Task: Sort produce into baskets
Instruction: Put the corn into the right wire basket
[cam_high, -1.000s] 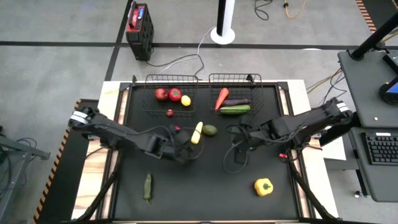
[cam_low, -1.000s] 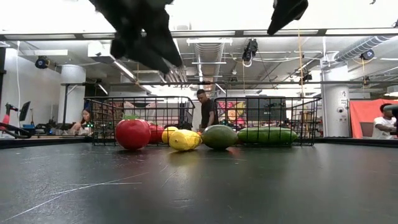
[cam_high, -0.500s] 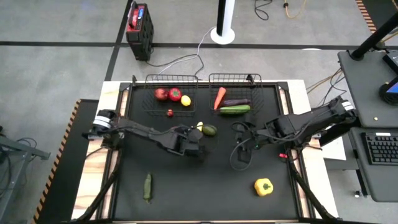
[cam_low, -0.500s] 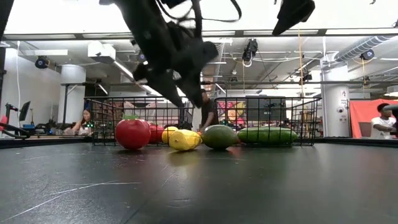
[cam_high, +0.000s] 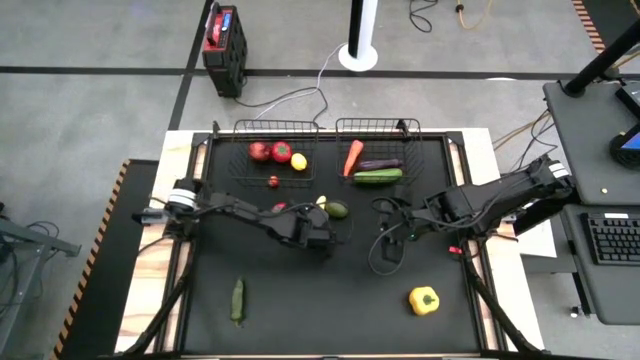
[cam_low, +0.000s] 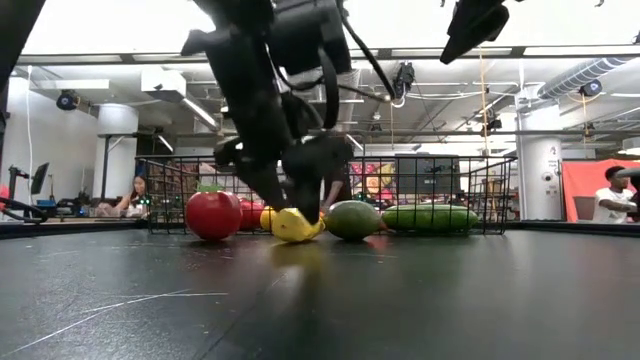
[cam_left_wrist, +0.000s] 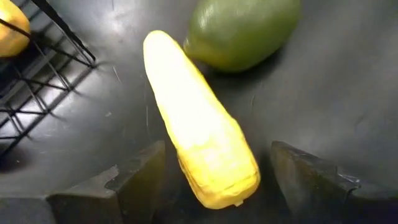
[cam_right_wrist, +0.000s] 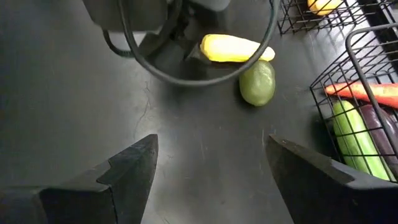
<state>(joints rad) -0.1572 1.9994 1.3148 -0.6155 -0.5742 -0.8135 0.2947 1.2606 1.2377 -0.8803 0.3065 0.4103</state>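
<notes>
A yellow squash (cam_left_wrist: 199, 137) lies flat on the black table beside a green avocado (cam_left_wrist: 242, 31), in front of the two wire baskets (cam_high: 275, 125) (cam_high: 378, 122). My left gripper (cam_high: 318, 226) is low over the squash's near end and open. One finger stands on each side of that end with a dark gap showing at both. My right gripper (cam_right_wrist: 211, 186) hangs open above the table to the right of the avocado (cam_high: 338, 209), with nothing between its fingers. The left basket holds red fruits and a lemon. The right basket holds a carrot, an eggplant and a cucumber.
A red tomato (cam_low: 213, 215) sits on the table left of the squash. A yellow pepper (cam_high: 423, 299) lies near the front right and a green vegetable (cam_high: 238, 298) near the front left. A loose cable loops under my right arm (cam_high: 385, 250).
My left gripper has come down from high above the table and gone toward the right and far side, tipping more steeply downward. It now stands at table height around the squash's near end. The squash and avocado have not moved.
</notes>
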